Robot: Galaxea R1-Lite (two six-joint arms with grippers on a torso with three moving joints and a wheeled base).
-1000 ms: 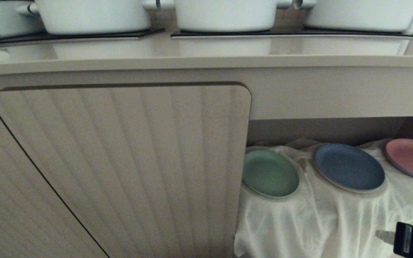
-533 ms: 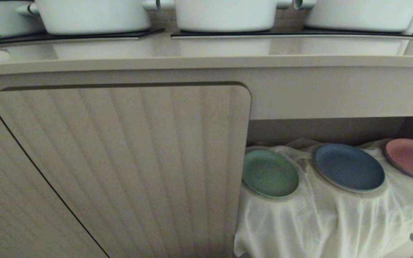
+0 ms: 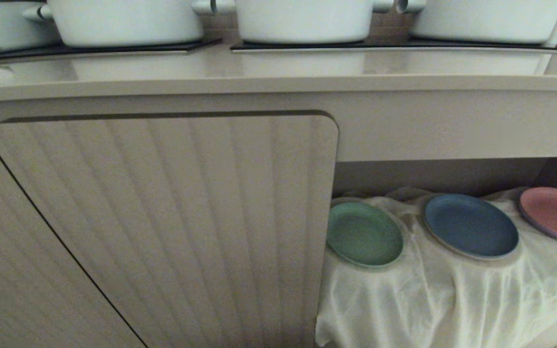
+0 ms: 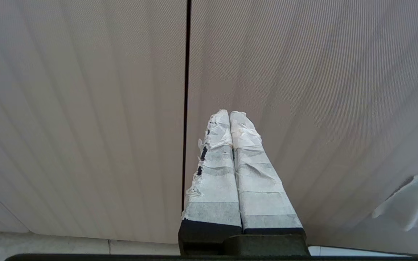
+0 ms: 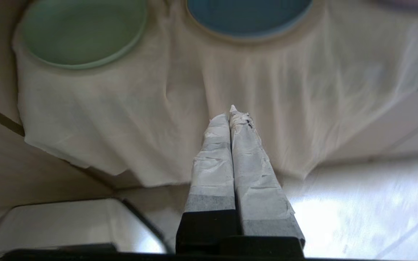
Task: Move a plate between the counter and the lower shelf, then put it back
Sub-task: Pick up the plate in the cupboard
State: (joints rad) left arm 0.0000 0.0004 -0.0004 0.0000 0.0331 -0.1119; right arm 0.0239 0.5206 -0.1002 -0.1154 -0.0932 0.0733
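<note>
white cloth [image 3: 452, 299] drapes the lower shelf [image 3: 452, 174]; my right gripper [image 5: 230, 116], fingers together, holds nothing, so i'd probably spread them before nearing the plate [image 3: 364, 234].

The counter [image 3: 278, 67] is a long beige top with black hob panels [image 3: 95, 47] at its back, and four white pots [image 3: 302, 19] stand on these panels. Under it, on the right, opens the lower shelf [image 3: 433, 174]. A wrinkled white cloth [image 3: 452, 299] covers its base and hangs over the front edge. On the cloth lie three plates (well apart from each other): the plate [image 3: 364, 234] in mint green on the left, a dark blue plate [image 3: 471, 225] in the middle, a pink plate [image 3: 556, 212] on the right.
</note>
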